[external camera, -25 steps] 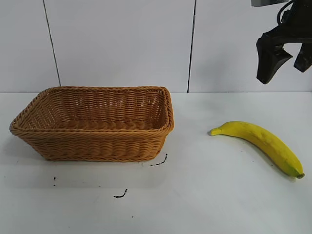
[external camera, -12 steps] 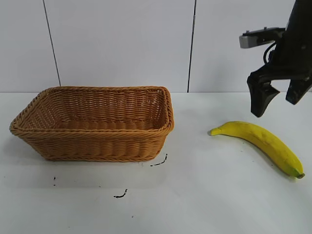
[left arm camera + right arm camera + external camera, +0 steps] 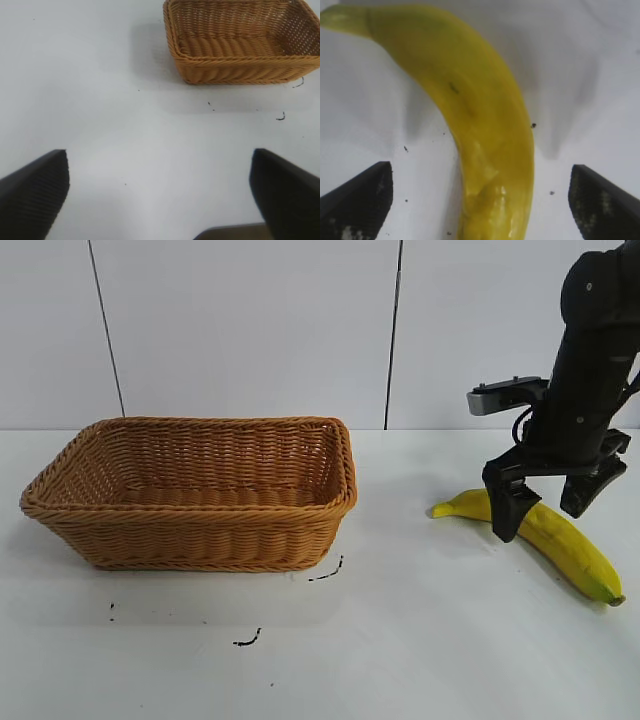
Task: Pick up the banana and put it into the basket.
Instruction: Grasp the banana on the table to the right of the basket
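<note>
The right gripper (image 3: 548, 508) is hanging spread wide over the banana (image 3: 537, 531), one finger on each side of its thick middle, while the fruit is lying flat on the white table (image 3: 420, 640), well apart from the wicker basket (image 3: 190, 495). To grasp well, it probably needs to sink until the fingertips nearly meet the tabletop, then squeeze gently across the widest part. The left gripper (image 3: 160, 197) is parked with fingers parted, holding nothing, facing the basket.

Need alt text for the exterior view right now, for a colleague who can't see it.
The right gripper, fingers open, straddles the banana lying on the white table at the right. The empty wicker basket sits at the left, apart from both.
</note>
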### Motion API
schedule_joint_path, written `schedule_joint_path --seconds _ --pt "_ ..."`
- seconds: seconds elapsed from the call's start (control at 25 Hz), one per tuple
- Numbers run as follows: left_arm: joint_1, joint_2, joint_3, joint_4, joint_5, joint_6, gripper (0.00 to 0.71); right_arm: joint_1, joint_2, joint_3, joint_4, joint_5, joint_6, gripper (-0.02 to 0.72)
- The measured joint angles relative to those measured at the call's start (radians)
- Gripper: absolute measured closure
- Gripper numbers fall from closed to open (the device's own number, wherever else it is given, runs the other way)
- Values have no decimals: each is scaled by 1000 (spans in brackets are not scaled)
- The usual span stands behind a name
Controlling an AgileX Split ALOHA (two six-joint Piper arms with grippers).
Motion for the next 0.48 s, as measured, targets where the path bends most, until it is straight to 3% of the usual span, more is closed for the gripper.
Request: schedule_joint_path --seconds 0.2,0.32,0.44,0.48 --pt "0 0 0 0 0 0 15 0 27 0 0 -3 0 34" --pt "0 0 0 0 0 0 15 0 27 -1 1 -6 1 92" --pt "0 0 0 0 0 0 15 0 27 -1 -9 -6 16 230" --pt "0 0 0 0 0 0 15 0 27 -2 -17 -6 27 314"
